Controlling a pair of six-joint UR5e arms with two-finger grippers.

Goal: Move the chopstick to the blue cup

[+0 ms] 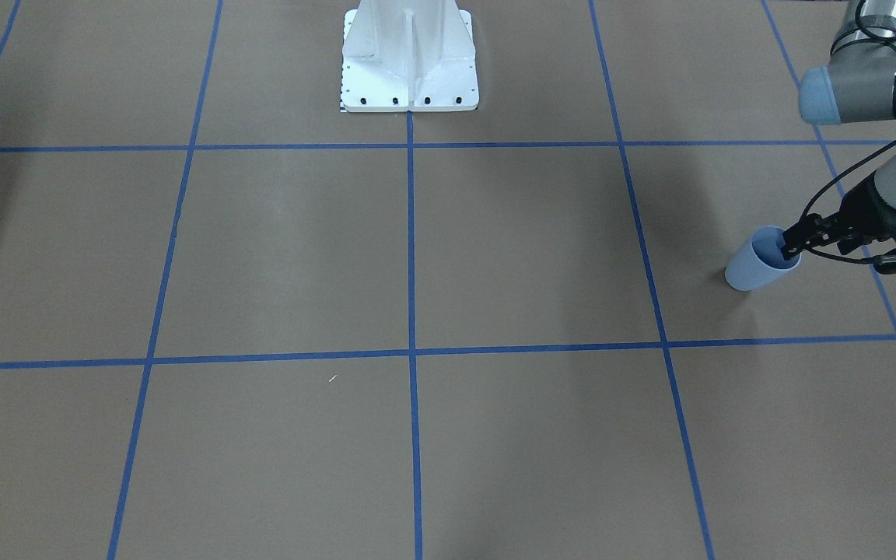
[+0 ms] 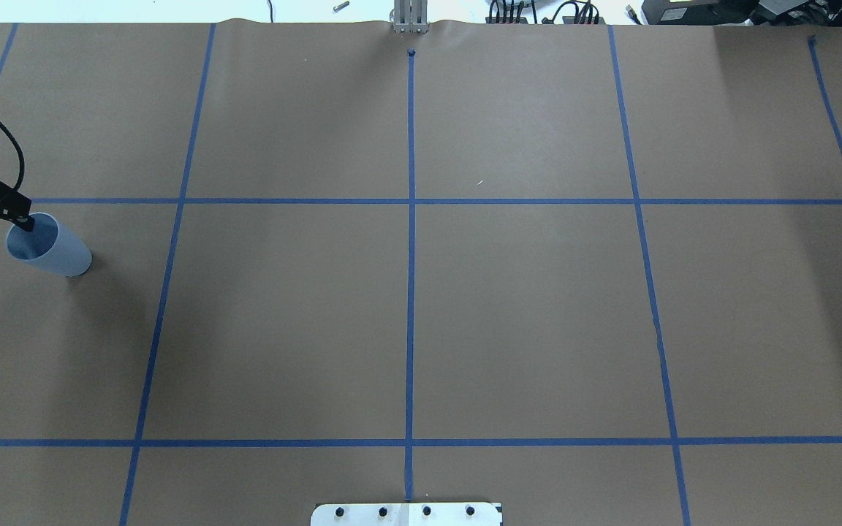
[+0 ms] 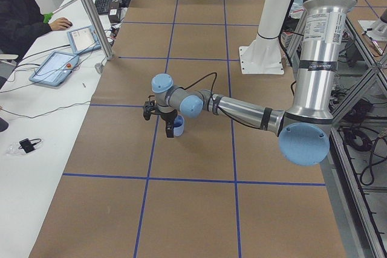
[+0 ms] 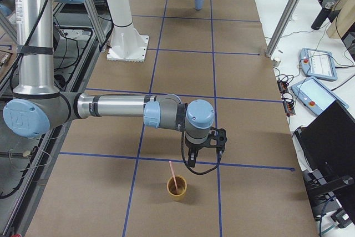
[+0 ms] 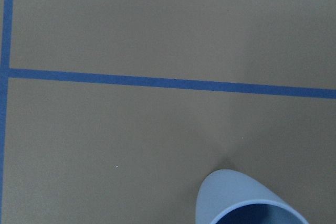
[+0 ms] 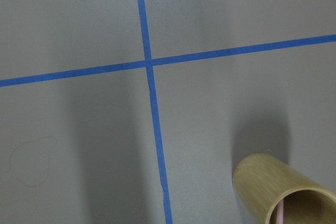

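**Chopstick in tan cup, blue cup w/o it**

A thin pink chopstick (image 4: 174, 176) is seen leaning in the tan cup (image 4: 177, 187), just beside the right gripper (image 4: 204, 156). In the wrist view only a sliver is caught. Right jaws: wide open. The left gripper (image 1: 833, 259) is spread wide, nothing held, one finger at the blue cup (image 1: 755, 268) rim, and is partly cut off overhead.

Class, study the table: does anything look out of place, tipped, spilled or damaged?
Nothing is spilled or broken. The blue cup and the wooden cup stand upright, the pink chopstick leaning inside the wooden one. No oddity: a finger of the left gripper just hangs near the blue cup's rim.
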